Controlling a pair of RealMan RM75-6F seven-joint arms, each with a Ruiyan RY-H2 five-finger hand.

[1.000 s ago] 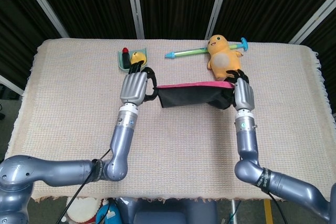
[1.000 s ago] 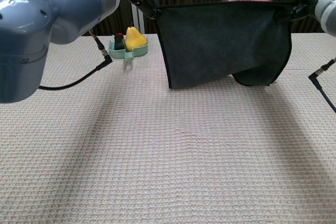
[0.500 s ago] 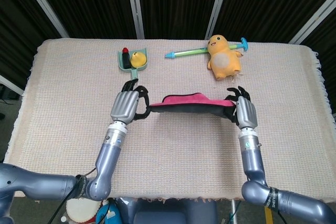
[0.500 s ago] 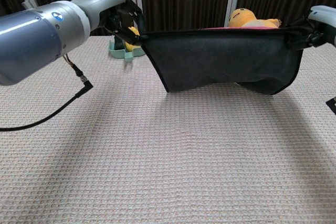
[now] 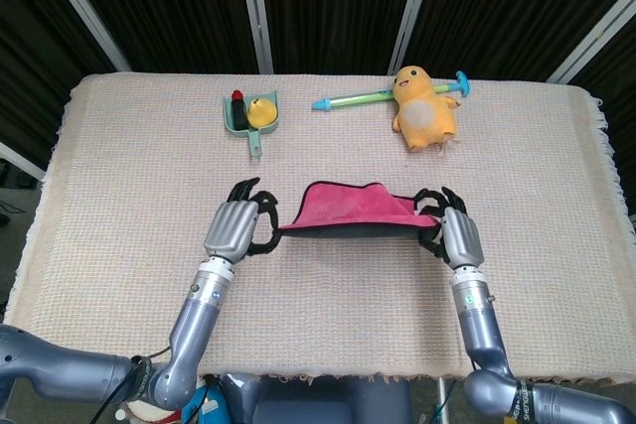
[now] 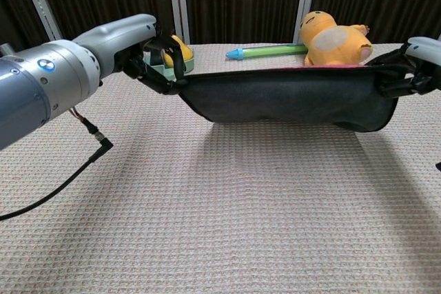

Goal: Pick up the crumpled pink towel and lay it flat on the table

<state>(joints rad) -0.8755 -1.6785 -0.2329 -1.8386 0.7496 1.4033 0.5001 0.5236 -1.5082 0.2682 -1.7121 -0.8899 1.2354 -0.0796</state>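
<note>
Towel: pink cloth towel w/ dark underside [image 5: 346, 208] was stretched between both robot hands, off the tabletop per chest view, sagging in the middle. Head view showed pink top face; chest view showed mostly the dark face [image 6: 289, 98].
Left robot hand [image 5: 235, 228]: gripped the towel's left end, fingers curled around the edge; back of hand faced up in head view. In chest view [image 6: 160, 67] the dark fingers [image 6: 153, 77] pinched the corner.
Right robot hand [image 5: 453, 236]: gripped the towel's right end, fingers closed on the edge. Chest view [image 6: 408, 74] showed it at the frame's right side, clamped on the corner.
Tabletop: beige woven cloth cover [image 5: 129, 196], fringed on the right edge; towel's shadow lay on it under the sag in chest view.
Toy: yellow plush duck w/ pale belly [image 5: 424, 109] lay at the far side, well apart from the towel.
Stick: green-and-blue plastic rod [image 5: 356, 99] lay under the duck, sticking out on both sides.
Tray: small teal plastic dish [image 5: 251, 116] at far left-centre, held a yellow pear-shaped piece [image 5: 261, 111] & a red-and-black item [image 5: 238, 103]; can't tell what that item was.
Cable: black wire [image 6: 65, 177] hung from the left arm.
</note>
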